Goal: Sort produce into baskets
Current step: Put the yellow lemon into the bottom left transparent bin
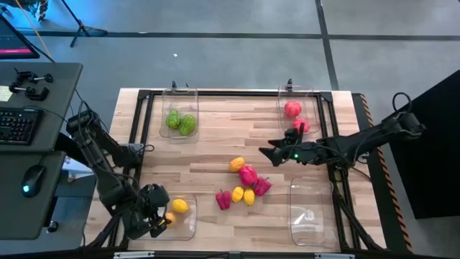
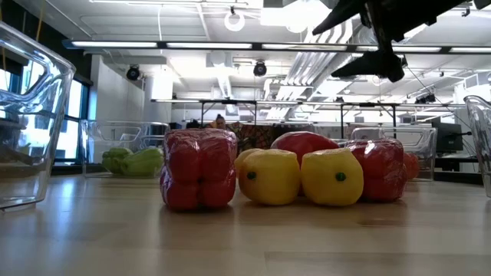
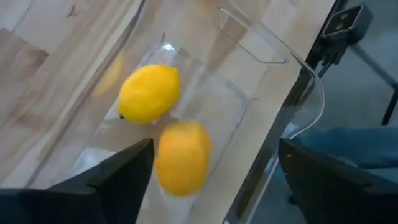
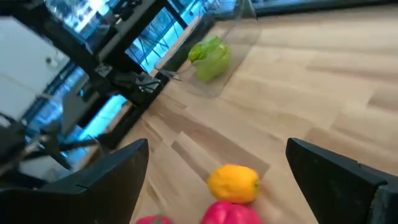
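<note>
Loose produce lies in a pile (image 1: 243, 185) at mid-table: red, magenta, yellow and orange pieces, seen close in the low view (image 2: 268, 176). My right gripper (image 1: 269, 153) is open and empty above the table, just far-right of the pile; an orange piece (image 4: 233, 182) shows between its fingers. My left gripper (image 1: 159, 216) is open above the near-left bin (image 1: 188, 226), where a yellow lemon (image 3: 149, 93) and an orange-yellow piece (image 3: 181, 155) lie. The far-left bin (image 1: 180, 93) holds green pieces (image 1: 181, 122), and the far-right bin (image 1: 310, 97) holds red ones (image 1: 293, 109).
A clear bin (image 1: 310, 212) stands at the near right with nothing in it. A black frame (image 1: 237, 92) runs around the table's edges. A desk with a keyboard and a mouse stands off the table's left side.
</note>
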`<action>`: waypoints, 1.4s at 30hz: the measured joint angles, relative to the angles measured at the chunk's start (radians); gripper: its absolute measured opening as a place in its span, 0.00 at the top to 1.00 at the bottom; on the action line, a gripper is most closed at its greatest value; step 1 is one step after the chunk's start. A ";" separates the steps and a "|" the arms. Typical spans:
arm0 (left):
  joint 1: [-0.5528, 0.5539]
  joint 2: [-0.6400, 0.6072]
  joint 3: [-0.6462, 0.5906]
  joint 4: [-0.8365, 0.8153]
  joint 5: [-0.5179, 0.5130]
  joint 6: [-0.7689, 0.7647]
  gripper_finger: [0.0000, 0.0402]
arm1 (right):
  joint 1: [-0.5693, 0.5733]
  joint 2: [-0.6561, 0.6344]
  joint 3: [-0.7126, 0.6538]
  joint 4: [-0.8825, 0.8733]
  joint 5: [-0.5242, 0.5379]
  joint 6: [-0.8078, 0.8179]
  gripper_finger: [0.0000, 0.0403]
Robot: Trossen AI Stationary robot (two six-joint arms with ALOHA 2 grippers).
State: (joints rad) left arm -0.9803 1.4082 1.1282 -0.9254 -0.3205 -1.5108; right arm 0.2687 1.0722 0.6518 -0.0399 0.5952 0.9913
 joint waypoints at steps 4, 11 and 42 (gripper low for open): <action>0.045 -0.016 0.000 0.007 0.000 -0.002 0.13 | 0.007 0.051 0.000 0.008 -0.014 0.106 0.08; 0.135 -0.102 0.000 0.003 -0.077 0.141 0.13 | -0.067 0.210 0.032 0.245 -0.162 0.074 0.08; 0.361 -0.127 0.001 0.150 -0.374 0.525 0.13 | -0.158 0.856 0.610 -0.353 -0.438 -0.886 0.09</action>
State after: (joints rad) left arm -0.6195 1.2808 1.1294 -0.7752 -0.6949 -0.9863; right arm 0.1112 1.9281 1.2621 -0.3927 0.1570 0.1054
